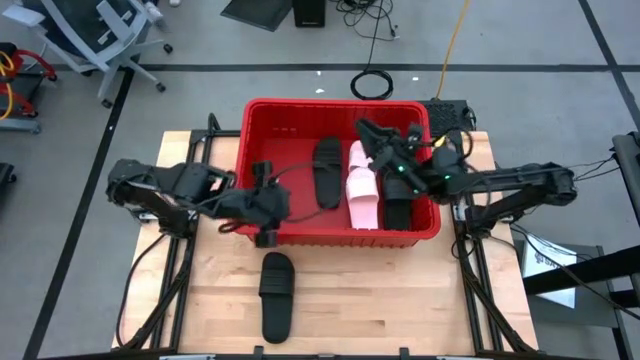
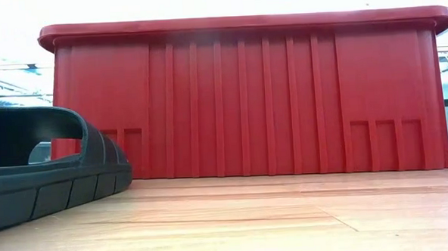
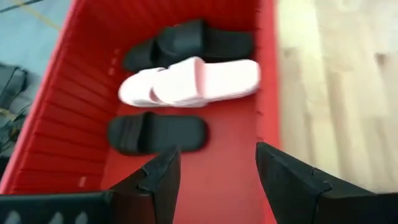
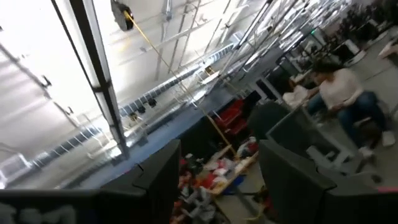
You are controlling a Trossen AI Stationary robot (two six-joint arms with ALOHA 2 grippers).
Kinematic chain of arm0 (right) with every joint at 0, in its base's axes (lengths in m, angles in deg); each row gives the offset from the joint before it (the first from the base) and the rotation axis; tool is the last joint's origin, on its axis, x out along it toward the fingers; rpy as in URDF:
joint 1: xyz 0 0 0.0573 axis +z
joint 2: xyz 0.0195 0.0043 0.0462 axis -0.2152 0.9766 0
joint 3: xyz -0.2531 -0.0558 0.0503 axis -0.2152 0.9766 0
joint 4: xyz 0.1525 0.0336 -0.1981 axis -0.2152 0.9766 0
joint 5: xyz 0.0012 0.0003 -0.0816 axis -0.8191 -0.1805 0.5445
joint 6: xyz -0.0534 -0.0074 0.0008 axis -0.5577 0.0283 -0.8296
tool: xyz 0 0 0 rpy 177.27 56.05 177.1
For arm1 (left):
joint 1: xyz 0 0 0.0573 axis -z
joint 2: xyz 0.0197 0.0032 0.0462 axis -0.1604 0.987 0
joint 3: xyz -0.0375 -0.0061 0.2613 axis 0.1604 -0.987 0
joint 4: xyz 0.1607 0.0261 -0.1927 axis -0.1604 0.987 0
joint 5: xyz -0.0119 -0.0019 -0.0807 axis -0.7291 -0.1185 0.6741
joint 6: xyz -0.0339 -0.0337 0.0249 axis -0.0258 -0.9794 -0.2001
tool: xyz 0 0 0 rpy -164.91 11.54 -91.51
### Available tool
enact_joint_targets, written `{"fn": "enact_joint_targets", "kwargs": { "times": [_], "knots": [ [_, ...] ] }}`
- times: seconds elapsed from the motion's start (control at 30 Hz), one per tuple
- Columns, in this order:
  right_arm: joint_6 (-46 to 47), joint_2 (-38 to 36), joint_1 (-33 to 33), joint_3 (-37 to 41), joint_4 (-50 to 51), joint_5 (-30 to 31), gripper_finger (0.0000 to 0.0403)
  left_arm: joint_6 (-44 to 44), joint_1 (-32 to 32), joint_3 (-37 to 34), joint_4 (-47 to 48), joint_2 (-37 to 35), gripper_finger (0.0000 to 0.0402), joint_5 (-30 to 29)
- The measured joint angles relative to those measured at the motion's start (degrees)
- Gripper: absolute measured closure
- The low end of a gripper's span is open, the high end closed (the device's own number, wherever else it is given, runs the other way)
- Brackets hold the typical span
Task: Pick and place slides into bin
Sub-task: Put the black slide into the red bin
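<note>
The red bin (image 1: 262, 112) stands at the table's far middle. Inside it lie a black slide (image 1: 327, 170), a pale pink slide (image 1: 362, 188) and another black slide (image 1: 398, 208), flat on the floor, side by side. They also show in the left wrist view: black (image 3: 186, 43), pink (image 3: 193, 81), black (image 3: 155, 132). One black slide (image 1: 276, 295) rests sole-down on the table in front of the bin. My left gripper (image 1: 272, 205) hovers open and empty over the bin's near left part. My right gripper (image 1: 368, 135) is open and empty above the bin's far right part, pointing out at the room.
The bin's near wall (image 2: 246, 102) fills the low view, with the loose black slide (image 2: 44, 171) in front of it at the left. Bare wooden table (image 1: 400, 300) lies to the right of that slide. A person (image 4: 339, 93) sits far off in the room.
</note>
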Motion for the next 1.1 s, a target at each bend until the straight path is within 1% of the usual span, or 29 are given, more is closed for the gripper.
{"fn": "enact_joint_targets", "kwargs": {
  "times": [0.17, 0.3, 0.5, 0.53, 0.67, 0.8, 0.97, 1.1],
  "knots": [
    [1.73, 4.97, 1.00, 0.00, -8.18, -0.06, 0.0197, -1.00, 6.82, -0.02, 1.23, -0.87, 0.0199, -0.37],
    [2.08, 6.93, 1.28, 0.00, -11.27, -0.10, 0.0197, -1.74, 11.80, -0.02, 4.00, -0.41, 0.0199, -2.59],
    [7.30, 7.28, 0.91, 0.00, -12.04, -0.20, 0.0197, -10.96, 15.88, -0.07, 7.04, 0.50, 0.0199, -8.35],
    [7.88, 7.22, 0.93, 0.00, -12.21, -0.87, 0.0197, -12.43, 16.24, -0.03, 6.97, 0.60, 0.0199, -8.80],
    [10.50, 6.96, 1.32, 0.00, -13.11, -7.53, 0.0197, -16.14, 18.74, -0.07, 7.05, 1.39, 0.0199, -8.94],
    [12.07, 7.00, 2.48, 0.00, -13.10, -11.06, 0.0197, -19.94, 20.99, 0.00, 6.98, 3.76, 0.0199, -8.92],
    [10.43, 6.96, 3.93, 0.00, -13.03, -16.25, 0.0197, -24.11, 23.43, -0.02, 8.28, 9.14, 0.0199, -8.94],
    [13.31, 6.96, 5.21, 0.00, -13.09, -16.61, 0.0197, -26.87, 24.62, -0.04, 10.53, 14.88, 0.0199, -7.53]
  ]
}}
